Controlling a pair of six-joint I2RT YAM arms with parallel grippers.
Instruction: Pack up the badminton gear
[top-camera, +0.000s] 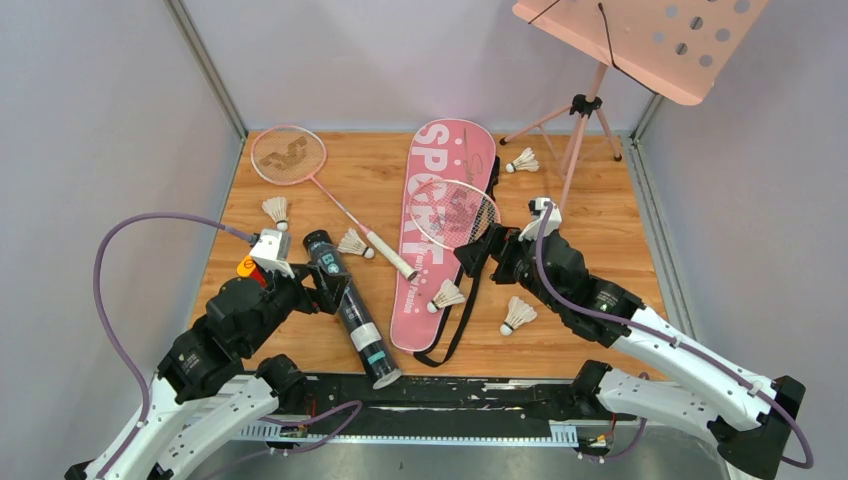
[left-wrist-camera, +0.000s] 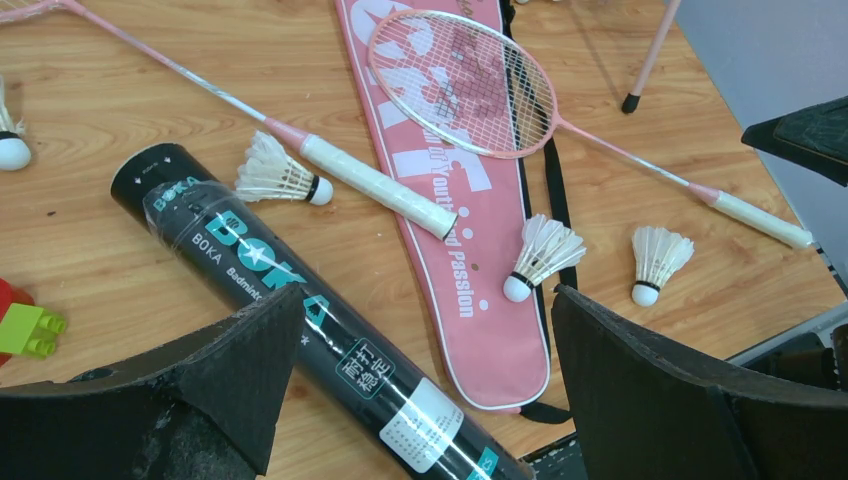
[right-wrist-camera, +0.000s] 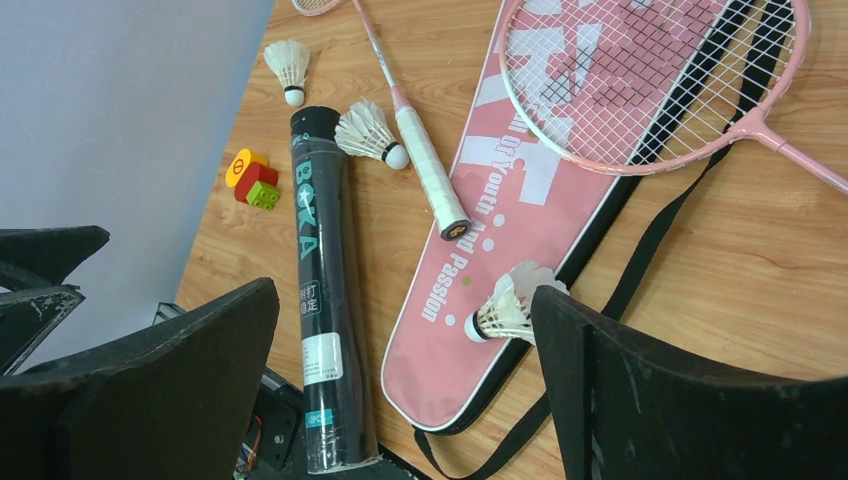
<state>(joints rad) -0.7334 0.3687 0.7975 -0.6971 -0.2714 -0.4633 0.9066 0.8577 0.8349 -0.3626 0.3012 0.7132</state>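
The left hand (left-wrist-camera: 425, 300) is spread beside the black tube (left-wrist-camera: 260, 270). The right hand (right-wrist-camera: 405, 290) is spread above the pink bag (right-wrist-camera: 450, 370), where a racket (right-wrist-camera: 640, 80) and a shuttlecock (right-wrist-camera: 505, 305) lie.

Tally around the one pink bag (top-camera: 450, 155)
Two rackets (top-camera: 288, 156) (top-camera: 455, 213) (both pink, white-handled): one left of the bag, one with its head lying on it. Five shuttlecocks (top-camera: 275, 210) (top-camera: 353, 243) (top-camera: 446, 295) (top-camera: 523, 160) (top-camera: 518, 314): two left of the bag, one on its right edge, two right of it. One black tube (top-camera: 350, 310), left of the bag. One music stand (top-camera: 640, 35), beyond the bag to the right. One small block toy (right-wrist-camera: 255, 182), further left than the tube.
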